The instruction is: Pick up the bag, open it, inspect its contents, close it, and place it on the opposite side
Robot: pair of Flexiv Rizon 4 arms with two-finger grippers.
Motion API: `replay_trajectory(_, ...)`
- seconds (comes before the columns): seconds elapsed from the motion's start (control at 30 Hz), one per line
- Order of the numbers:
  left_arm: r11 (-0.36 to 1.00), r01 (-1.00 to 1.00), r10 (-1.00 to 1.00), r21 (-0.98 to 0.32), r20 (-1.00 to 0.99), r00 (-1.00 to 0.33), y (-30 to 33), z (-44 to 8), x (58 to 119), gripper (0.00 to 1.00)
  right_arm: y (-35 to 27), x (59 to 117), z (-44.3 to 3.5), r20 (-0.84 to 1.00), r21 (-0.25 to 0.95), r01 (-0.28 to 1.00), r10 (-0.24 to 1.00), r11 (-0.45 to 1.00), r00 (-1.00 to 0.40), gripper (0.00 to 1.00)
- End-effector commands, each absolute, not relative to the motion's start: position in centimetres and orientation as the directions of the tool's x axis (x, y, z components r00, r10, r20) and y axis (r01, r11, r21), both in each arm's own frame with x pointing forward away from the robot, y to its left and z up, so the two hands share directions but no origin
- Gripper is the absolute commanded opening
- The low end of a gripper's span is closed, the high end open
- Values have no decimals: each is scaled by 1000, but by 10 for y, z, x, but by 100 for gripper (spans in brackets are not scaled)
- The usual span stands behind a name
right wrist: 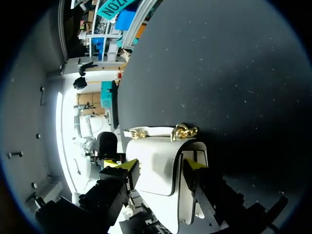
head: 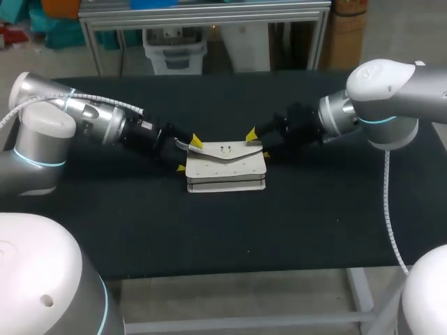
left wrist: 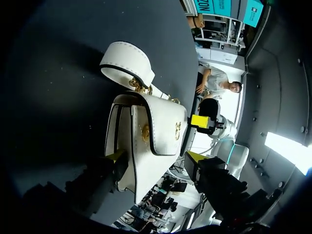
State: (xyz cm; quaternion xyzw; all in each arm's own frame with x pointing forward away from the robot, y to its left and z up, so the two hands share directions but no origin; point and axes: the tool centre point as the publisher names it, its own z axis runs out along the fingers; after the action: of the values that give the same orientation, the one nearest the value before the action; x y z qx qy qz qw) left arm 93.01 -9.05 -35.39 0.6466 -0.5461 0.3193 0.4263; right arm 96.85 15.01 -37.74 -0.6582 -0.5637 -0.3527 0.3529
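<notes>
Head view: bag (head: 225, 166) central on table (head: 140, 234), far from its edges. Left gripper (head: 188, 154) and right gripper (head: 258, 144) flank it; you cannot tell their grip.

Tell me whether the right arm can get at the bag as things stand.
Likely yes: the right gripper is at the white bag's near end, nothing between them. The left gripper sits at the far end, out of its way.

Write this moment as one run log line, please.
bag: on table, flap closed | left end effector: at bag's left end | right end effector: at bag's right end | grip: unclear
</notes>
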Motion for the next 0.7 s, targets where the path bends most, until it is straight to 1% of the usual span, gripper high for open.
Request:
replay_trajectory(0.03, -36, -972, -423, 232, 878, 225, -91, -360, 945, 78, 153, 969, -377, 864, -64, 992, 492, -111, 111, 58)
replay_trajectory(0.13, -47, -962, -414, 269, 871, 264, -88, -365, 955, 70, 154, 969, -376, 863, -62, 992, 493, -108, 108, 58)
replay_trajectory(0.2, -58, -953, -417, 296, 860, 293, -87, -370, 960, 67, 156, 969, -376, 863, -62, 993, 495, -105, 106, 55)
replay_trajectory(0.23, -60, -950, -418, 307, 856, 303, -88, -372, 962, 61, 156, 969, -376, 862, -61, 993, 496, -103, 105, 53)
replay_trajectory(0.27, -61, -946, -415, 317, 854, 313, -88, -374, 962, 46, 157, 969, -377, 861, -61, 993, 497, -102, 104, 50)
replay_trajectory(0.3, -66, -944, -413, 323, 852, 321, -88, -377, 962, 32, 157, 969, -377, 861, -62, 993, 498, -102, 105, 49)
replay_trajectory(0.33, -61, -944, -407, 325, 855, 321, -87, -378, 961, 11, 157, 969, -378, 861, -63, 993, 498, -101, 106, 48)
replay_trajectory(0.37, -61, -943, -405, 327, 856, 322, -87, -378, 960, 0, 157, 969, -379, 860, -65, 993, 500, -101, 107, 44)
replay_trajectory(0.4, -63, -943, -404, 327, 856, 324, -87, -379, 958, 0, 157, 969, -380, 859, -67, 993, 500, -100, 108, 39)
replay_trajectory(0.43, -58, -944, -393, 325, 862, 321, -88, -379, 955, 0, 157, 969, -381, 858, -68, 993, 501, -100, 109, 24)
replay_trajectory(0.47, -61, -945, -390, 323, 863, 320, -87, -379, 953, 0, 157, 969, -382, 857, -66, 993, 503, -102, 109, 0)
replay_trajectory(0.7, -87, -954, -363, 288, 882, 300, -93, -373, 931, 0, 156, 969, -386, 861, -54, 994, 500, -95, 94, 0)
